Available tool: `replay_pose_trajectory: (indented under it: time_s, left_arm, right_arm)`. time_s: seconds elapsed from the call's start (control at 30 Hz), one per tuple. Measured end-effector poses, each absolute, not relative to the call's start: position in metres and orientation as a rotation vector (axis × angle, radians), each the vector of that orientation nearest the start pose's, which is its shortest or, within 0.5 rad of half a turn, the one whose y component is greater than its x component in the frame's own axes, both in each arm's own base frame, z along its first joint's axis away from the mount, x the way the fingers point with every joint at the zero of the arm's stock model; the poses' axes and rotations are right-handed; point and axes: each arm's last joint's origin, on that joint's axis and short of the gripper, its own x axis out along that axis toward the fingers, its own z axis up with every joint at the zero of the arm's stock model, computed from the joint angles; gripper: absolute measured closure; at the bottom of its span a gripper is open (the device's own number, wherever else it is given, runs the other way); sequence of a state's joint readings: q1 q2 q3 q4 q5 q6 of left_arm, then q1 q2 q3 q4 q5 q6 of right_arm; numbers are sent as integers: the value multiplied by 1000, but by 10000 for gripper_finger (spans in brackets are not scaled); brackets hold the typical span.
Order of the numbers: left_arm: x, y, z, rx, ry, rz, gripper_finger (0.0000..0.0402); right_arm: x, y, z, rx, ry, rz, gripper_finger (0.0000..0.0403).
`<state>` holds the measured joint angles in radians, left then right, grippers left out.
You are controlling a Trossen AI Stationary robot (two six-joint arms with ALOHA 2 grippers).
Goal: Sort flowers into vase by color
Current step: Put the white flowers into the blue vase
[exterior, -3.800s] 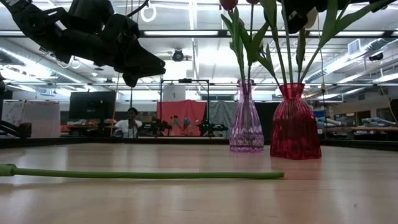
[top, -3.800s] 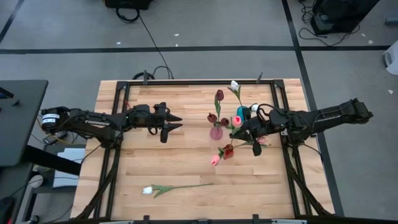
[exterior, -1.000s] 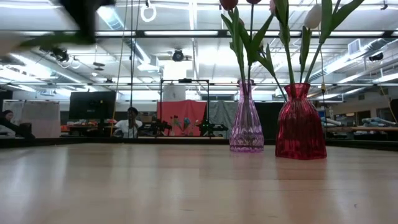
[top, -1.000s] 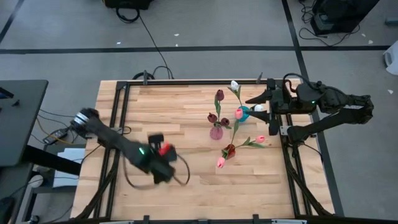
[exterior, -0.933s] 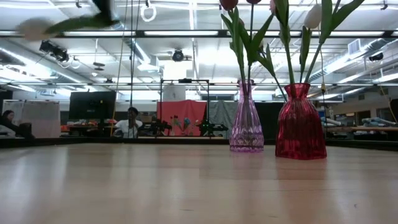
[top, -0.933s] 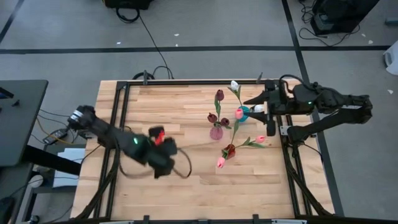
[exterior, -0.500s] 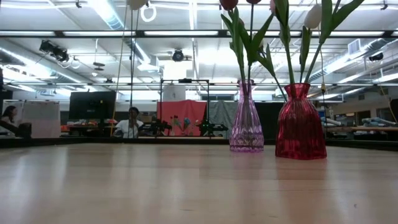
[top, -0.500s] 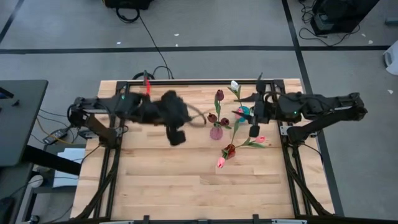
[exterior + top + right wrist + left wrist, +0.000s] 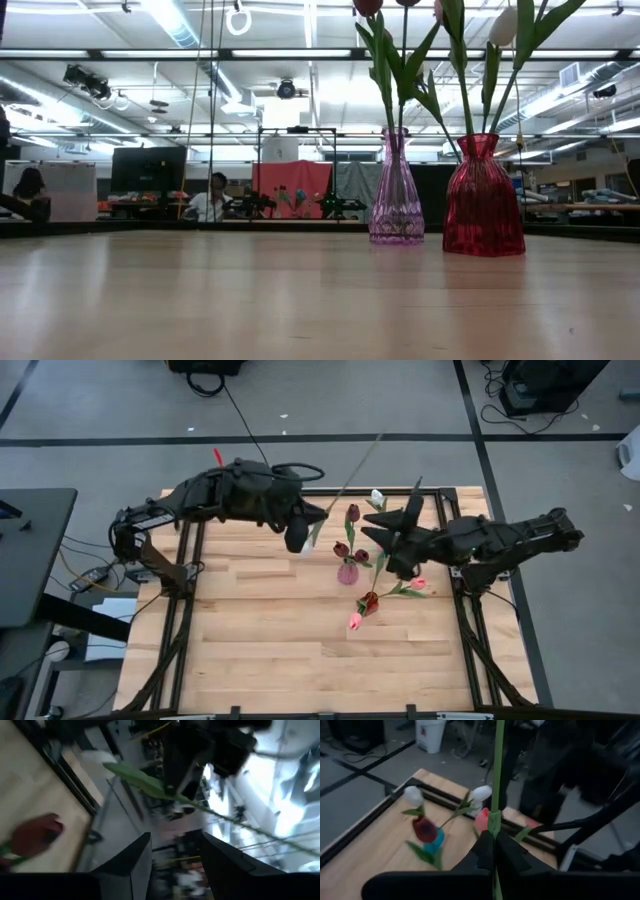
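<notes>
My left gripper (image 9: 302,525) is raised over the table's far middle, shut on a long green flower stem (image 9: 350,475) that slants up past the far edge. My right gripper (image 9: 390,508) stands open just right of that stem, touching nothing; in its wrist view the stem (image 9: 150,782) crosses ahead of the fingers. A purple vase (image 9: 347,572) holds maroon flowers, a red vase (image 9: 368,602) pink ones, and a teal vase (image 9: 390,540) white ones. The low view shows the purple vase (image 9: 397,190) and red vase (image 9: 483,195) standing on their bases. My left gripper pinches the flower's stem (image 9: 493,822) between its two fingers, at a leaf joint near the pale head end (image 9: 306,545). The flower is lifted clear of the table and tilted, with the long free stem rising toward the far right.
The three vases cluster at the table's right middle, their flowers leaning outward. The black table frame (image 9: 200,500) runs along the edges. Bare wood lies across the near half and the left (image 9: 270,650). People show in the room behind (image 9: 212,195).
My left gripper has taken the flower from the table's near left, up and toward the far edge and the vases; the stem has turned and now points up past the far edge. My right gripper has risen.
</notes>
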<state>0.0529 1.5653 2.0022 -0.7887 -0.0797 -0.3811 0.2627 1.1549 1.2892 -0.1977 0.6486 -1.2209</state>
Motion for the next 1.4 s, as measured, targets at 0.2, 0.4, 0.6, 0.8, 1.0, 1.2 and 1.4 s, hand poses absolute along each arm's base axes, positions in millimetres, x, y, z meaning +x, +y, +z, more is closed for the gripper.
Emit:
replay_pose_trajectory:
  time_s: [0.2,0.4,0.6,0.8,1.0,1.2,1.4]
  left_arm:
    - [321,26,490,-453,282,98,391]
    - [329,26,485,-476,304,76,391]
    - [329,28,486,-482,288,79,391]
    - [329,28,487,-497,284,67,391]
    - [332,27,484,-506,297,47,391]
    - [332,27,484,-492,299,36,384]
    - [332,27,487,-409,280,10,333]
  right_arm:
    - [265,47,426,-1480,346,-397,238]
    - [285,48,421,-1625,425,-502,247]
    - [292,50,417,-1695,462,-508,265]
    - [290,53,421,-1731,446,-515,288]
    - [291,49,421,-1746,443,-517,303]
    - [292,45,421,-1748,447,-520,349]
    - [292,44,421,-1751,434,-502,390]
